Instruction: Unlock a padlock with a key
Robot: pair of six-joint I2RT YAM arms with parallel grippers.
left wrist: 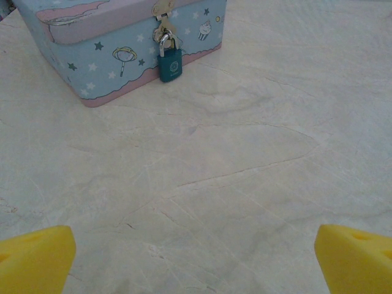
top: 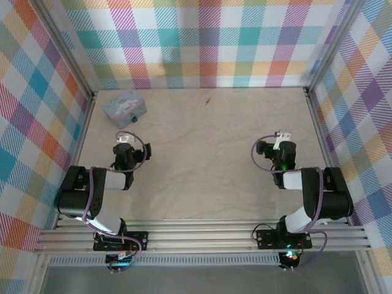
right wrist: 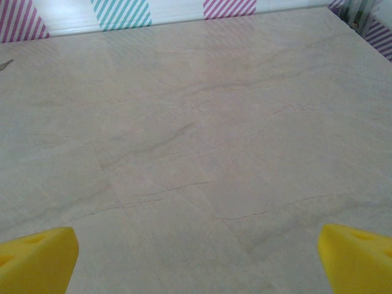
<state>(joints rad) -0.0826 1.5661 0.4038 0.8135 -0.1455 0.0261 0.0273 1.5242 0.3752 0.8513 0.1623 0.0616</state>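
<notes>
Padlock point(left wrist: 170, 64) hangs on the front of the tin point(left wrist: 92, 55), top of the left wrist view. Overhead, the tin sits upper left on the table point(top: 202, 153). Left claw point(left wrist: 196, 260), just below the tin, is spread wide and empty. Right claw point(right wrist: 196, 260) is the same, mid-right.

Tin: I see a pale blue rectangular tin with a cartoon lid point(top: 125, 106) point(left wrist: 79, 67) in the far left corner. Its side has stars, a lollipop drawing and a pink band along the base.
Table: pale marble-veined table point(top: 202, 159) point(left wrist: 245, 171) point(right wrist: 196, 153), with the tin standing flat on it.
Walls: pastel plaid cloth walls point(top: 202, 43) point(right wrist: 122, 12) on three sides.
Rails: silver aluminium rails point(top: 202, 236) run along my near edge.
</notes>
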